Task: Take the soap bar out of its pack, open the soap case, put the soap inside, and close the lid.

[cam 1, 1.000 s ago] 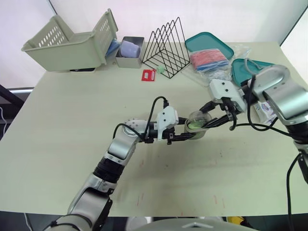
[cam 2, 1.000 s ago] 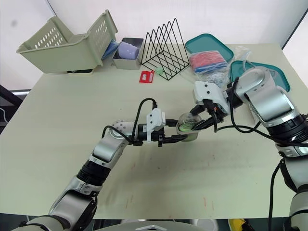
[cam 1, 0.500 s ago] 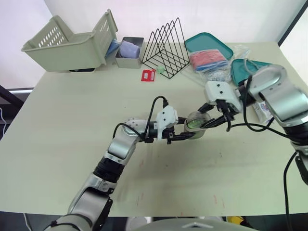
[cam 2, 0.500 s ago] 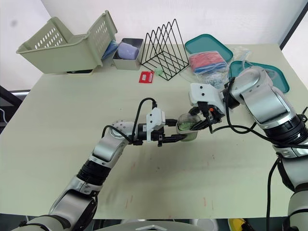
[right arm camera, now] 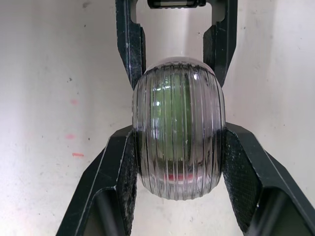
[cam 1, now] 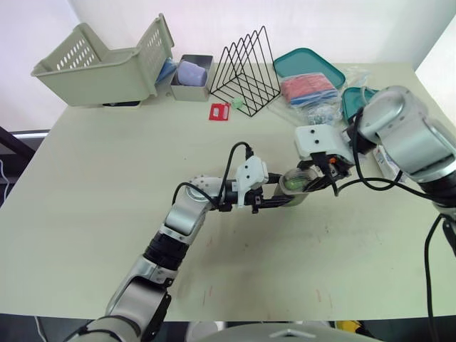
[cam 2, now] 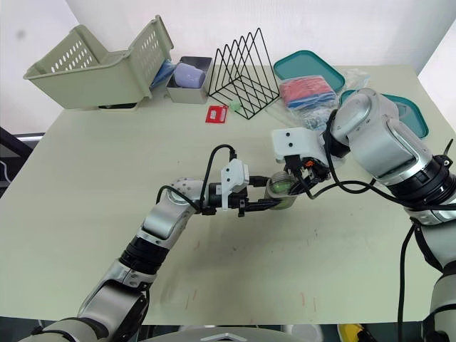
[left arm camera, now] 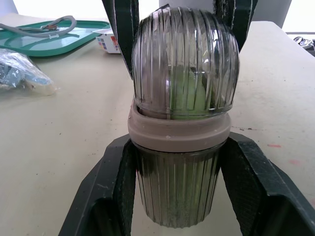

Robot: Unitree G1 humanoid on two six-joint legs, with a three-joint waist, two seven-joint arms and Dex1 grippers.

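Smoky plastic soap case (cam 1: 296,187) clamped by left jaws & right jaws, mid table (cam 1: 107,157), edges distant.

One soap case (cam 2: 280,189), one green soap bar (right arm camera: 172,113) showing through it. Two grippers in shot: left gripper (left arm camera: 177,147), right gripper (right arm camera: 178,137). Along the back the tally runs one slatted basket (cam 1: 100,64), one grey tin (cam 1: 192,77), one wire rack (cam 1: 248,68), one red card (cam 1: 220,111), one clear bag (cam 1: 311,94). Two more: first teal tray (cam 2: 308,68), second teal tray (cam 2: 412,115).
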